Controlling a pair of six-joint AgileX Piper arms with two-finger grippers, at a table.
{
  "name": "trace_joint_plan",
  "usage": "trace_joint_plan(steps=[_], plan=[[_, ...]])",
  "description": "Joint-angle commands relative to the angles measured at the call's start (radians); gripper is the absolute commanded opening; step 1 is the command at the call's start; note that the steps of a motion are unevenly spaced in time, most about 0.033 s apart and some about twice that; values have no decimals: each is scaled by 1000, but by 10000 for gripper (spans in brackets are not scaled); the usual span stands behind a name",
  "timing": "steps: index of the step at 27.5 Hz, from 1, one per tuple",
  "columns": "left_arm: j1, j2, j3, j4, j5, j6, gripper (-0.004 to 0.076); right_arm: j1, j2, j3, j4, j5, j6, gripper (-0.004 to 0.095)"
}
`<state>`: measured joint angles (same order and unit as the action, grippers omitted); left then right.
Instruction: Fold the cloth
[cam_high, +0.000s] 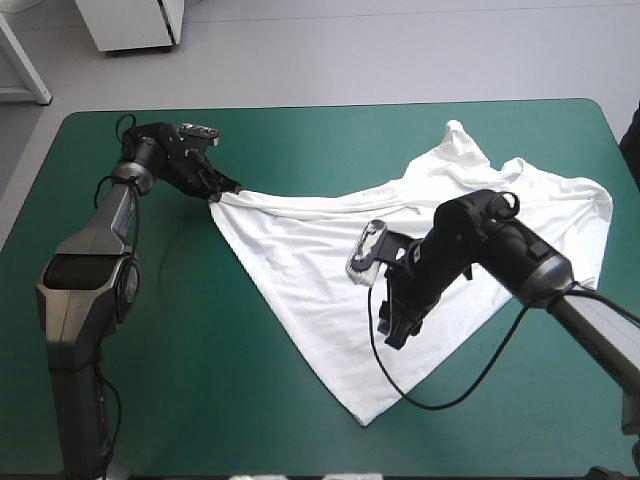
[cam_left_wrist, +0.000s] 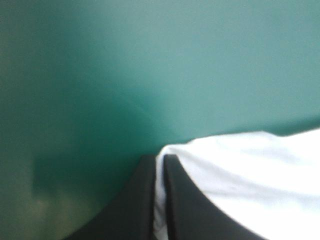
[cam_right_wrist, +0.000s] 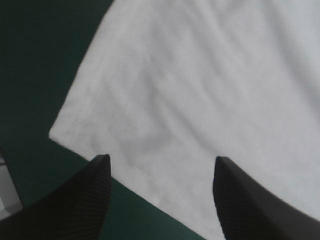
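Black and fin-shaped, the left hand (cam_high: 214, 193) is pinched all but closed on a corner of the T-shirt (cam_high: 320, 270), with a thin fold of white fabric caught between its two fingers. Its own wrist view shows this up close. There the left hand (cam_left_wrist: 159, 158) leaves only a narrow slit between the fingers, filled with white. The T-shirt (cam_left_wrist: 250, 175) spreads away to one side as a soft mass over the smooth teal-green desk (cam_left_wrist: 150, 65).

The right hand (cam_high: 393, 328) is wide open and holds nothing. It hangs over the shirt just inside its lower-right hem, with the fingers pointing toward the near edge. In its wrist view the right hand (cam_right_wrist: 161, 160) has its fingers standing well apart. The hem runs slantwise ahead of them, to a corner of the T-shirt (cam_right_wrist: 190, 85) lying flat on the desk (cam_right_wrist: 30, 70). The tips do not touch the fabric.

Only the high view gives the whole shape. The shirt lies on the right half of the desk (cam_high: 200, 380), roughly triangular. It is drawn to a point at the left hand, tapers to a second point close to the near edge, and is rumpled with a raised peak toward the far right. Fine creases fan out from the gripped corner. The desk's surface is matte and even, with rounded corners. Beyond its far edge lies pale grey floor (cam_high: 350, 60).
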<state>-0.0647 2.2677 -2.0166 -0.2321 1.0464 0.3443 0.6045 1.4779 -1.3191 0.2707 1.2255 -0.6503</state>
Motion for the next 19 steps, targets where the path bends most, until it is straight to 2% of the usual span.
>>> trace_joint_plan(steps=[1,3,9,19], plan=[[-6,-35,-12,-66,27,-1,-7,115,-41,10,-9,-38,-43,563],[-6,-35,-12,-86,29,-1,-8,213,-41,26,-76,-50,-44,563],[-6,-35,-12,-88,29,12,-8,339,-41,127,-207,-91,-11,563],[-6,-35,-12,-88,29,16,-9,374,-41,283,-195,-241,-44,563]])
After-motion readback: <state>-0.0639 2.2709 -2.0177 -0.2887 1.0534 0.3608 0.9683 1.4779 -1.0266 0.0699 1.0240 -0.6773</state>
